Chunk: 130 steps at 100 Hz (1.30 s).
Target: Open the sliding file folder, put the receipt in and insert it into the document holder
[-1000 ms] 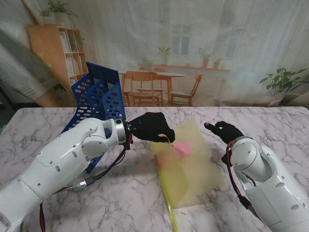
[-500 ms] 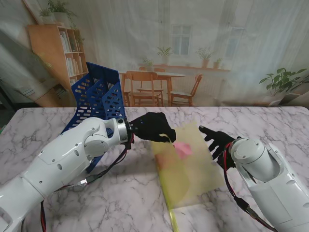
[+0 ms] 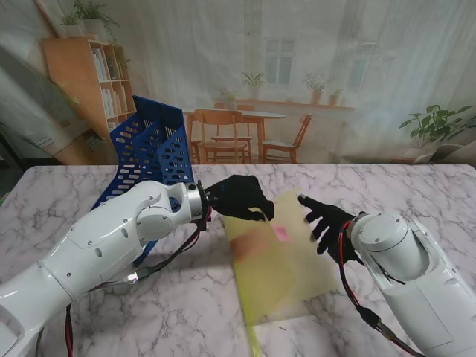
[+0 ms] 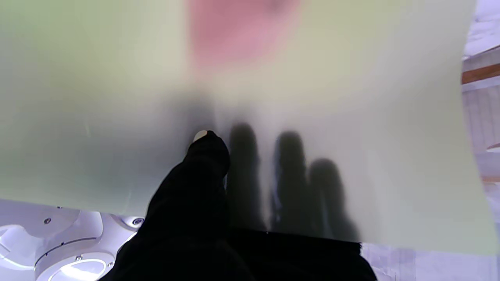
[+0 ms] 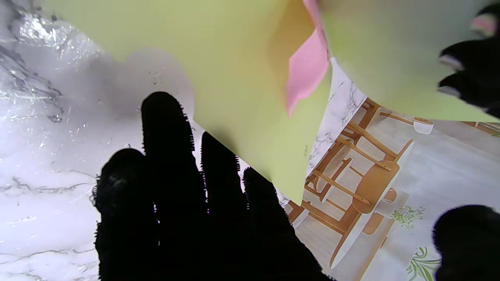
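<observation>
From the stand, the left hand (image 3: 239, 198) pinches the far corner of the translucent yellow-green plastic file folder (image 3: 279, 264), lifting it off the marble bench (image 3: 186, 312); the pink paper receipt (image 3: 282, 233) lies inside, beside the splayed, empty right hand (image 3: 325, 219). Left wrist: thumb in front of the folder, fingers (image 4: 287, 187) behind. Right wrist: spread fingers (image 5: 164, 128) beside the folder's edge.

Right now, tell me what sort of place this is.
Probably a robot test bench staged as an office desk: a marble-pattern table, a blue document holder, a yellow file folder, and a printed backdrop of a dining room behind.
</observation>
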Each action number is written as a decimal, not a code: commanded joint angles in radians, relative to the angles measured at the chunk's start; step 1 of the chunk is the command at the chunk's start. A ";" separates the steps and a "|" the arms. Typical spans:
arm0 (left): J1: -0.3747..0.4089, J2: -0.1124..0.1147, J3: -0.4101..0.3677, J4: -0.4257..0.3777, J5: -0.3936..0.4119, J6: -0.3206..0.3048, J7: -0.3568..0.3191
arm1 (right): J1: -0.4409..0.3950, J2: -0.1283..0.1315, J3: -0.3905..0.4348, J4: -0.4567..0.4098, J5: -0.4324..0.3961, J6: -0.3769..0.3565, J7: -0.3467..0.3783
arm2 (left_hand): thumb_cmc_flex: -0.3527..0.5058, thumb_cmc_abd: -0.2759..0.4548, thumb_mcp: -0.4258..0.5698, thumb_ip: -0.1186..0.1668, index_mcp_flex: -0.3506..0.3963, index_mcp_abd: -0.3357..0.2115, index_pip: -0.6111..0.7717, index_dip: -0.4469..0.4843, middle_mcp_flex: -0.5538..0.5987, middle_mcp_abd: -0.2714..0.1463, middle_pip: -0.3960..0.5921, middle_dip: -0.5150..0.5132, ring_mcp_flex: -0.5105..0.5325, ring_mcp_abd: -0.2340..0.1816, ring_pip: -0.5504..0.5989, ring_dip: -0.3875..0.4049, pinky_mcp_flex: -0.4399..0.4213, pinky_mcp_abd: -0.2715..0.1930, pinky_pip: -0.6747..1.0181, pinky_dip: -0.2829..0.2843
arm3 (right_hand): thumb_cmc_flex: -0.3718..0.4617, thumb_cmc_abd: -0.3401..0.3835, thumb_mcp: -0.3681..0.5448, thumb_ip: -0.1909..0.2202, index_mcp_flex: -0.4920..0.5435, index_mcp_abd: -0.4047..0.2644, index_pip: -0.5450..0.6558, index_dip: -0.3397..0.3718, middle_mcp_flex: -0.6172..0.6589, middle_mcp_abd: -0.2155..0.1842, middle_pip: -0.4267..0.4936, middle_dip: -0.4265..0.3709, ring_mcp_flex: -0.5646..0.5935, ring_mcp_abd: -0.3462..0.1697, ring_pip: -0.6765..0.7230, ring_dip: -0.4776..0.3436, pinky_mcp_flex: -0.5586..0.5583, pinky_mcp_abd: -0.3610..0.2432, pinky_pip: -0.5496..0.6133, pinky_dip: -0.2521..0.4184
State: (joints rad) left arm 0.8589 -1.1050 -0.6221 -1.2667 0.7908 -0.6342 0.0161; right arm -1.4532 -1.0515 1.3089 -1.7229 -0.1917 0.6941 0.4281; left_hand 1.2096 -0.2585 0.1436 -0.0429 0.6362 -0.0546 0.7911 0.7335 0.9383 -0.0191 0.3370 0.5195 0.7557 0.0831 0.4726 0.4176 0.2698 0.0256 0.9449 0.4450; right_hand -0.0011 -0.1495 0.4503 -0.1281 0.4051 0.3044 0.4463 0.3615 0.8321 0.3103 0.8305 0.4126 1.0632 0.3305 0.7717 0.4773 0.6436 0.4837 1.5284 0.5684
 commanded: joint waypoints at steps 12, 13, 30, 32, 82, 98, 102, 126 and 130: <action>-0.047 -0.024 0.064 0.043 -0.028 0.016 -0.024 | -0.015 0.009 0.003 -0.013 0.016 -0.011 0.033 | 0.081 0.123 0.047 0.009 0.051 -0.053 0.190 0.074 -0.030 -0.008 0.012 -0.002 -0.014 0.009 0.003 -0.004 -0.018 -0.054 0.005 0.008 | -0.061 0.034 -0.003 0.006 0.001 -0.088 0.036 -0.023 -0.058 -0.080 0.176 0.184 -0.041 -0.068 0.213 0.090 -0.074 -0.040 0.033 0.045; -0.049 -0.025 0.067 0.045 -0.029 0.017 -0.023 | -0.015 0.009 0.003 -0.013 0.017 -0.011 0.035 | 0.081 0.123 0.047 0.009 0.051 -0.053 0.190 0.074 -0.030 -0.008 0.012 -0.002 -0.014 0.008 0.003 -0.004 -0.018 -0.054 0.005 0.008 | -0.062 0.035 -0.004 0.006 0.009 -0.094 0.037 -0.022 -0.068 -0.084 0.186 0.199 -0.052 -0.076 0.231 0.098 -0.083 -0.043 0.033 0.047; -0.072 -0.044 0.112 0.076 -0.059 0.040 -0.015 | -0.020 0.019 0.001 -0.022 0.024 -0.011 0.071 | 0.081 0.123 0.047 0.009 0.051 -0.052 0.188 0.073 -0.029 -0.007 0.013 -0.002 -0.014 0.009 0.004 -0.004 -0.018 -0.054 0.004 0.008 | -0.065 0.038 -0.011 0.003 0.149 -0.181 0.062 0.030 -0.214 -0.113 0.245 0.364 -0.181 -0.161 0.382 0.149 -0.167 -0.107 0.038 0.069; -0.074 -0.046 0.116 0.079 -0.061 0.042 -0.014 | -0.021 0.020 0.001 -0.024 0.026 -0.010 0.072 | 0.081 0.123 0.047 0.009 0.052 -0.052 0.188 0.072 -0.029 -0.006 0.013 -0.002 -0.013 0.008 0.004 -0.004 -0.018 -0.054 0.005 0.008 | -0.064 0.032 -0.010 0.003 0.182 -0.172 0.070 0.038 -0.243 -0.114 0.245 0.373 -0.205 -0.161 0.385 0.150 -0.181 -0.111 0.034 0.069; -0.134 -0.094 0.223 0.156 -0.122 0.097 -0.018 | -0.028 0.035 -0.021 -0.062 0.013 -0.010 0.114 | 0.081 0.124 0.043 0.009 0.051 -0.049 0.182 0.066 -0.030 -0.004 0.010 -0.005 -0.017 0.011 0.003 -0.005 -0.022 -0.050 0.005 0.008 | 0.072 -0.266 0.149 -0.003 -0.062 -0.172 0.317 0.375 -0.505 -0.092 -0.106 -0.058 -0.382 -0.040 -0.234 -0.076 -0.317 -0.041 -0.236 -0.053; -0.150 -0.103 0.245 0.170 -0.143 0.114 -0.036 | -0.014 0.052 -0.042 -0.067 -0.031 -0.013 0.159 | 0.081 0.125 0.041 0.010 0.050 -0.046 0.174 0.060 -0.030 0.001 0.007 -0.007 -0.018 0.016 0.001 -0.006 -0.024 -0.047 0.004 0.008 | 0.225 -0.375 0.135 0.002 -0.112 -0.151 0.285 0.287 -0.515 -0.099 -0.097 -0.056 -0.359 -0.048 -0.288 -0.104 -0.312 -0.027 -0.275 -0.089; -0.156 -0.104 0.252 0.171 -0.148 0.120 -0.047 | -0.012 0.056 -0.042 -0.067 -0.031 -0.016 0.175 | 0.081 0.124 0.040 0.010 0.050 -0.045 0.173 0.058 -0.030 0.001 0.006 -0.008 -0.019 0.016 0.001 -0.006 -0.025 -0.045 0.004 0.008 | 0.220 -0.378 0.128 -0.001 -0.137 -0.145 0.246 0.240 -0.536 -0.103 -0.111 -0.063 -0.378 -0.048 -0.314 -0.113 -0.330 -0.014 -0.305 -0.107; -0.196 -0.127 0.298 0.199 -0.182 0.140 -0.080 | -0.001 0.066 -0.063 -0.074 -0.061 -0.017 0.202 | 0.081 0.125 0.038 0.010 0.050 -0.042 0.167 0.054 -0.030 0.003 0.003 -0.011 -0.017 0.018 -0.001 -0.006 -0.026 -0.041 0.003 0.008 | 0.197 -0.447 0.192 -0.024 -0.156 -0.099 0.037 0.063 -0.552 -0.090 -0.138 -0.076 -0.401 -0.052 -0.354 -0.110 -0.360 0.028 -0.361 -0.106; -0.201 -0.131 0.304 0.204 -0.190 0.143 -0.084 | 0.004 0.067 -0.074 -0.074 -0.068 -0.011 0.200 | 0.081 0.125 0.039 0.011 0.050 -0.042 0.167 0.053 -0.030 0.005 0.003 -0.011 -0.017 0.020 -0.001 -0.006 -0.027 -0.041 0.003 0.008 | 0.275 -0.451 0.148 -0.010 -0.146 -0.095 0.048 0.071 -0.537 -0.084 -0.103 -0.061 -0.372 -0.051 -0.336 -0.103 -0.331 0.026 -0.351 -0.099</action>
State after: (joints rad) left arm 0.6742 -1.2181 -0.3204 -1.0712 0.6070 -0.4973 -0.0462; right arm -1.4586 -0.9863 1.2511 -1.7928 -0.2491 0.6724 0.6207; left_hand 1.2096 -0.2581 0.1436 -0.0429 0.6361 -0.0546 0.7911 0.7335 0.9269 -0.0181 0.3396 0.5184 0.7557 0.0834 0.4726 0.4176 0.2617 0.0255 0.9449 0.4450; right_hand 0.2219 -0.5424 0.6143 -0.1340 0.2711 0.1958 0.4962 0.4445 0.2952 0.2261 0.6987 0.3396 0.6537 0.2831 0.4372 0.3682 0.2861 0.4738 1.1680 0.4651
